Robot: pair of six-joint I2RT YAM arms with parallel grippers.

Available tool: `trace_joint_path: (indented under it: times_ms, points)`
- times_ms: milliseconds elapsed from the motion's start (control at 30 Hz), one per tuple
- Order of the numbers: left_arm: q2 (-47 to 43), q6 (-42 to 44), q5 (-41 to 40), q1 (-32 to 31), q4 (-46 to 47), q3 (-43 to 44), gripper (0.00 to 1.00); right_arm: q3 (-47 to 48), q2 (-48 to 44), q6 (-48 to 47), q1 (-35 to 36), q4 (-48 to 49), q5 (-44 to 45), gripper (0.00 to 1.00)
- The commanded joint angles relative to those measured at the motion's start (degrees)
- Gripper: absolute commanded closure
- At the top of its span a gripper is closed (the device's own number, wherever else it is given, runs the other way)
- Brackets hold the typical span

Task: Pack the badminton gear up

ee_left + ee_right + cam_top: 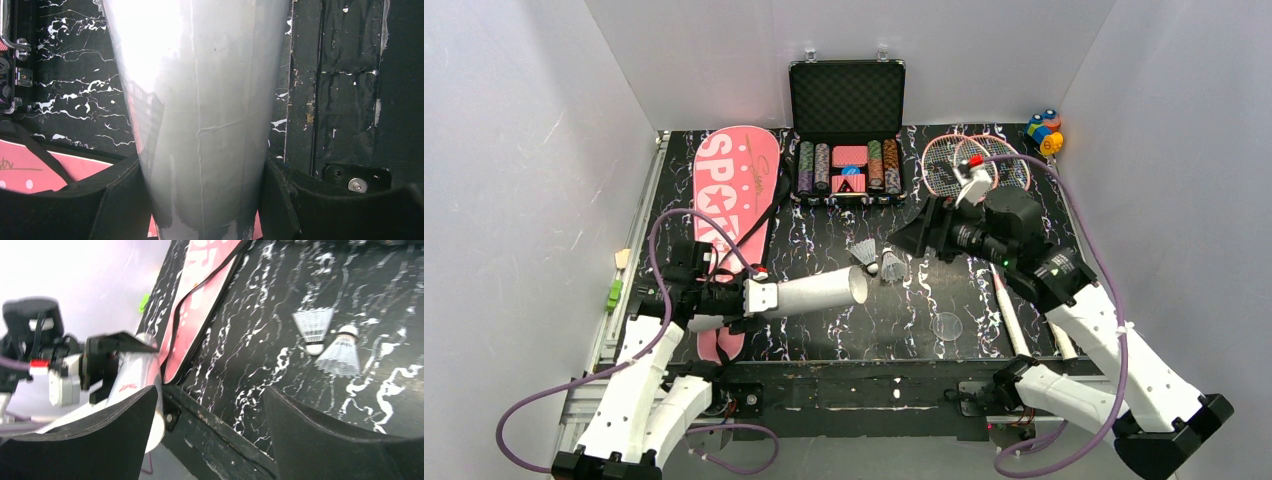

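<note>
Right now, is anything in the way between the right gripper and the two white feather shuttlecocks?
No, nothing visible. Only bare black marbled tabletop lies between the right gripper and the two white feather shuttlecocks.

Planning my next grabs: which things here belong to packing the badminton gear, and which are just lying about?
Gear: white tube, two shuttlecocks, two pink rackets, pink SPORT cover.
Lying about: poker chip case, multicoloured toy.
</note>
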Motion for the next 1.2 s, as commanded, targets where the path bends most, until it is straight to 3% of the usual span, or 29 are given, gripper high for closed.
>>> trace_joint_path:
  times_ms: [0, 267, 467, 933, 1167]
  points:
    - [-2.01, 0.7, 1.34, 0.34, 0.19, -0.29, 0.53, 5.2, 6.15, 0.34, -5.99, -5.67, -0.24, 0.13]
    - [-3.66, 0.55, 1.85, 0.29, -0.88, 0.54, 0.54, 22.32, 36.56, -2.45, -6.4, -17.96, 7.4, 0.13]
    - [-5.33, 1.4, 1.68, 0.33, -2.2, -0.02, 0.54, 29.34, 49.89, -1.96, -4.75, -18.81, 9.03, 0.17]
    - [-5.95, 1.05, 2.64, 0.34, -2.27, -0.54, 0.54, 44.91, 67.71, -0.22, -3.16, -22.67, 12.13, 0.29]
    - [-6.12, 1.34, 2.91, 0.33, -2.3, -1.06, 0.54, 44.44, 70.01, -0.78, -3.06, -23.29, 14.95, 0.33]
